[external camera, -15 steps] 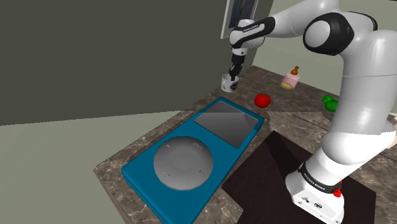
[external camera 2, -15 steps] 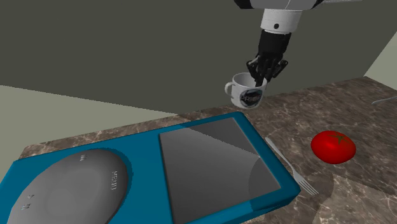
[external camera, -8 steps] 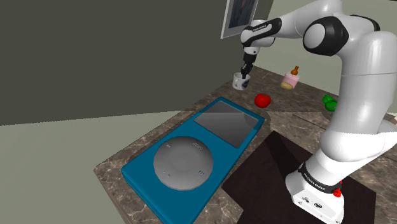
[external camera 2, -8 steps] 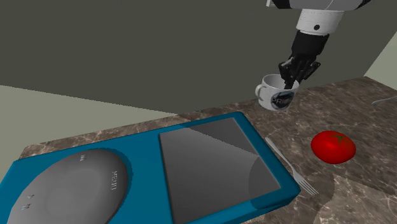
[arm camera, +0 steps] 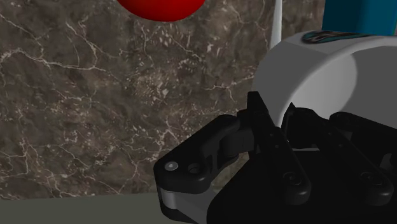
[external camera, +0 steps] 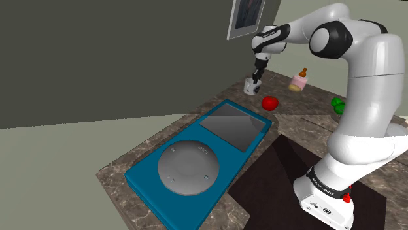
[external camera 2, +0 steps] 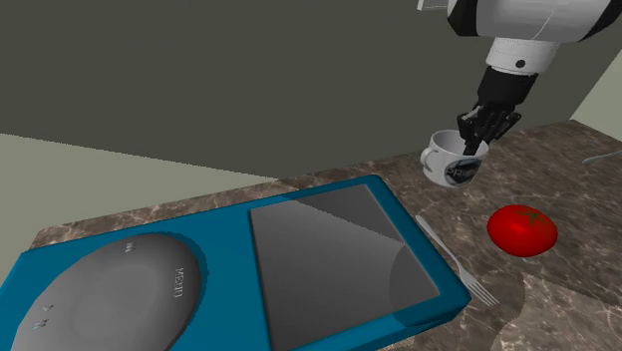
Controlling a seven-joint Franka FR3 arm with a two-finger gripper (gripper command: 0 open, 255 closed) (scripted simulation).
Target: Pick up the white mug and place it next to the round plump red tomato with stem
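The tool (external camera 2: 471, 142) pinches the white mug (external camera 2: 449, 168) by its rim, low over the table (external camera 2: 568, 165) near the red tomato (external camera 2: 521, 230); rigid, probably light, slick and chippable, it suits this rim grip.

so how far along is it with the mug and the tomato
Done: the white mug is picked up, with the pincer shut on its rim, and it looks clear of the marble counter. In hand: the carry, with the mug hanging short of the red tomato. Left: lower it beside the tomato and let go.
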